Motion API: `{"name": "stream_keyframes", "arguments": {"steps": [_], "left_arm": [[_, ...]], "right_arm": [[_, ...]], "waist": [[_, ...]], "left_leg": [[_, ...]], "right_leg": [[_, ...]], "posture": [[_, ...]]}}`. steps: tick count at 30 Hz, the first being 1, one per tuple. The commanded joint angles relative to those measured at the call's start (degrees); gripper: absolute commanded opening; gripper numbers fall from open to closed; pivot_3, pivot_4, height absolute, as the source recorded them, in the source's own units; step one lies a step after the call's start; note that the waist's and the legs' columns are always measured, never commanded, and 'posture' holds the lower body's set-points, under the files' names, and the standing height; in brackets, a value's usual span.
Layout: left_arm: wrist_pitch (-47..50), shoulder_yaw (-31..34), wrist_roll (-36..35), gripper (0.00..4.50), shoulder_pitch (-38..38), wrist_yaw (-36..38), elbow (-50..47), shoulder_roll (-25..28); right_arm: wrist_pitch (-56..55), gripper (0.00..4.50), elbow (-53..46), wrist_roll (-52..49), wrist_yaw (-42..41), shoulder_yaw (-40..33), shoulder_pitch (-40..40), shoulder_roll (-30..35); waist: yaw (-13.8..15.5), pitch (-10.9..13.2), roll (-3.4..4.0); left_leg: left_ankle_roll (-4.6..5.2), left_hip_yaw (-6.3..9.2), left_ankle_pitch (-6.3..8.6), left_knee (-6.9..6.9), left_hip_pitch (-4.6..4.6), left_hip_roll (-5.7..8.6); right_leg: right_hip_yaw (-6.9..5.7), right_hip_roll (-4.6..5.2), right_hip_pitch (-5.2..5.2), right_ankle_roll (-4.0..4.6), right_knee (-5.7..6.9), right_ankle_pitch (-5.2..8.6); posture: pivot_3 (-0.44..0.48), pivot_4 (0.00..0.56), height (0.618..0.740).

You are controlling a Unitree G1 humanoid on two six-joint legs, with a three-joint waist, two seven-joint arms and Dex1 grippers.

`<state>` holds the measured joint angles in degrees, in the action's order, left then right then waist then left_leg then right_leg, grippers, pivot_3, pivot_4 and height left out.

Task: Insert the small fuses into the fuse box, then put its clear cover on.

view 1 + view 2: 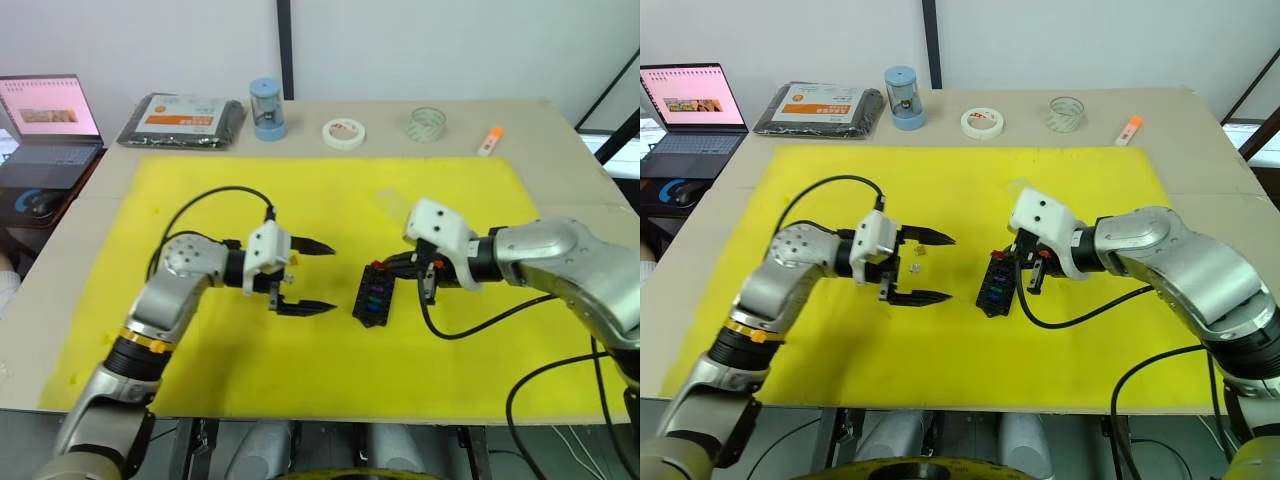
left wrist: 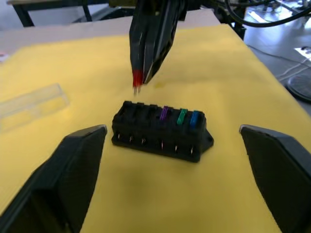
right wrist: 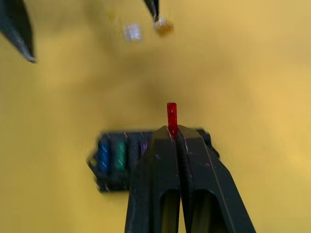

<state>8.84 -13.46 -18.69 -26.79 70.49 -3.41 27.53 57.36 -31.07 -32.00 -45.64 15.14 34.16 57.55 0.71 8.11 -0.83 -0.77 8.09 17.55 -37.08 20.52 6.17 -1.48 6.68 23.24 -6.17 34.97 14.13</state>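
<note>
Left wrist view | fuse box [image 2: 160, 131]: three fuses seated | right tool [image 2: 138, 80] pinching red fuse [image 3: 171, 116] | left tool [image 1: 312, 276] wide

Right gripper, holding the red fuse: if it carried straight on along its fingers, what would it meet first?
Most likely the fuse box: the right gripper points the red fuse down just above the box's empty slots, apparently beside the purple fuse. Exact slot alignment is unclear.
</note>
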Motion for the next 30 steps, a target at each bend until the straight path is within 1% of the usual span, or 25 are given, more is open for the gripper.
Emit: {"name": "stream_keyframes", "arguments": {"steps": [1, 4, 13, 30], "left_arm": [[-5.7, -1.5, 3.6, 4.44, 0.9, -3.3, 0.9, -2.4], [-7.5, -2.5, 5.7, 4.44, 1.1, -4.4, 2.4, -3.5], [-9.1, -3.8, 6.4, 4.44, 0.8, -4.9, 4.5, -5.3], [-8.9, -3.5, 6.8, 4.44, 1.0, -5.2, 4.1, -5.2]], "right_arm": [[-2.7, 0.00, -0.2, 4.0, -1.4, 1.3, -0.5, 1.0], [-2.5, 0.00, -0.8, 5.2, -2.5, 1.6, -1.2, 1.2], [-2.0, 0.00, 0.2, 8.9, -4.3, 2.9, -1.2, 0.6], [-3.2, 0.00, 1.4, 12.4, -7.4, 4.0, -1.4, -0.5]], "waist": [[0.0, 0.0, 0.00], [0.0, 0.0, 0.00], [0.0, 0.0, 0.00], [0.0, 0.0, 0.00]], "left_leg": [[0.00, 0.00, 0.00, 0.01, 0.00, 0.00], [0.00, 0.00, 0.00, 0.00, 0.00, -0.01], [0.00, 0.00, 0.00, -0.01, -0.02, -0.01], [0.00, 0.00, 0.00, -0.01, -0.02, -0.01]], "right_leg": [[0.00, 0.00, 0.00, 0.00, 0.00, 0.00], [0.00, -0.01, 0.01, 0.00, 0.02, 0.00], [-0.07, -0.02, -0.01, 0.00, 0.02, 0.00], [-0.08, -0.02, -0.01, 0.00, 0.02, 0.00]], "posture": [[0.000, 0.150, 0.740], [0.000, 0.150, 0.740], [0.000, 0.150, 0.740], [0.000, 0.150, 0.740]]}}
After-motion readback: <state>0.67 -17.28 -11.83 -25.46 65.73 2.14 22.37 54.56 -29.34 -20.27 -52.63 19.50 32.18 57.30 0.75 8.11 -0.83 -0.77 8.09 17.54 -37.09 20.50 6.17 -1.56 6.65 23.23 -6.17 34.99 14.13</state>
